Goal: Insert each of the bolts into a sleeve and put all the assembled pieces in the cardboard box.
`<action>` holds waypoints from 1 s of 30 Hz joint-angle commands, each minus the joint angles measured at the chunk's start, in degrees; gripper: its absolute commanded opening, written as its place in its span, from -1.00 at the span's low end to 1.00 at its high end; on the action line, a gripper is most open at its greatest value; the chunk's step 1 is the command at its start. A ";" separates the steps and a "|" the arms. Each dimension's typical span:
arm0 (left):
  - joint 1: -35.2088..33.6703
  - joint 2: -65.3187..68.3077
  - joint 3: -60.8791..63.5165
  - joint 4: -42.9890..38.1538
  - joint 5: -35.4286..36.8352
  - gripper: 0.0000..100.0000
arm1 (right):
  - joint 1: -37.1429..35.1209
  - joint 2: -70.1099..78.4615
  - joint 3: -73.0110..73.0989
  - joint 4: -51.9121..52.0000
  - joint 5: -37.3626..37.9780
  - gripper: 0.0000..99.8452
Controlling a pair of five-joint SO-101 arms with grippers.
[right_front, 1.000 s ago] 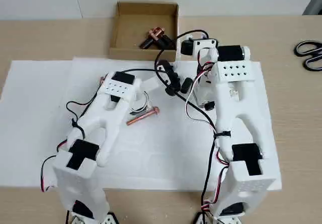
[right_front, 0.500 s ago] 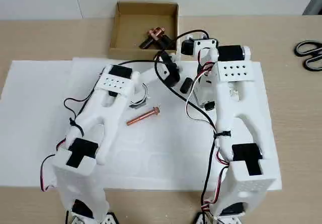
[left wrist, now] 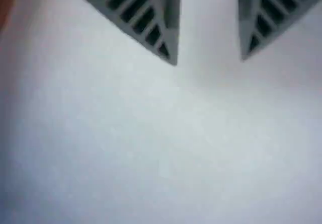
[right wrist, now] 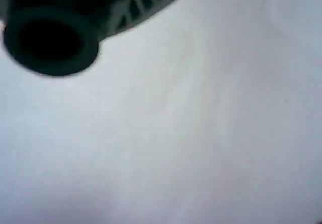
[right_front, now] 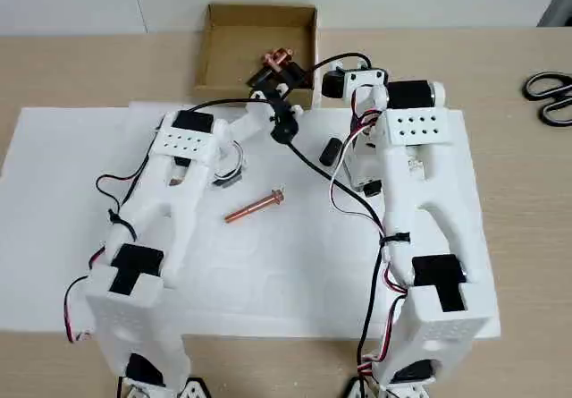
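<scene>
Copper bolt (right_front: 255,207) lies flat mid white sheet (right_front: 54,237), long axis diagonal, head toward far-right corner, tip toward near-left corner. Left gripper (left wrist: 209,58) released, empty, over sheet near its far edge. Right gripper (right wrist: 115,12) grasps black sleeve (right wrist: 50,42), bore facing the wrist camera. Cardboard box (right_front: 223,54) on table (right_front: 89,67) just beyond sheet's far edge, assembled pieces (right_front: 273,65) inside.

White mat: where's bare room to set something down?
Bare: the mat left of the left arm, and the patch between it and the right arm, nearer the bases than the bolt. Crowded: by the box, where cables and arm tips meet.
</scene>
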 commanded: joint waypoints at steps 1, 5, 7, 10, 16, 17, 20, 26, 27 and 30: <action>-0.70 -0.53 -3.30 1.85 0.35 -0.84 | 0.57 -3.91 -2.73 -0.75 0.26 -0.99; -0.79 -0.53 -8.48 7.74 0.35 -0.84 | 0.66 -3.91 -2.73 -0.57 0.26 -0.99; -0.70 -0.53 -12.09 10.81 0.35 -0.84 | 0.66 -3.91 -2.73 -0.57 0.26 -0.99; -0.26 -0.53 -16.04 14.59 0.35 -0.84 | 0.66 -3.91 -2.73 -0.48 0.26 -0.99; 2.11 -0.09 -17.45 17.85 0.35 -0.85 | 0.66 -3.91 -2.73 -0.48 0.26 -0.99; 2.55 0.00 -17.45 17.85 0.35 -0.85 | 0.66 -3.91 -2.73 -0.48 0.26 -0.99; 4.31 0.09 -16.22 17.23 0.26 -0.85 | 0.66 -3.91 -2.73 -0.48 0.26 -0.99; 7.03 0.09 -11.91 13.63 0.35 -0.85 | 0.75 -4.00 -2.73 -0.48 0.26 -0.99; 7.30 0.09 -11.21 13.10 0.35 -0.85 | 0.75 -4.00 -2.73 -0.40 0.26 -0.99; 8.18 0.09 -8.84 11.08 0.35 -0.85 | 0.75 -4.00 -2.73 -0.31 0.26 -0.99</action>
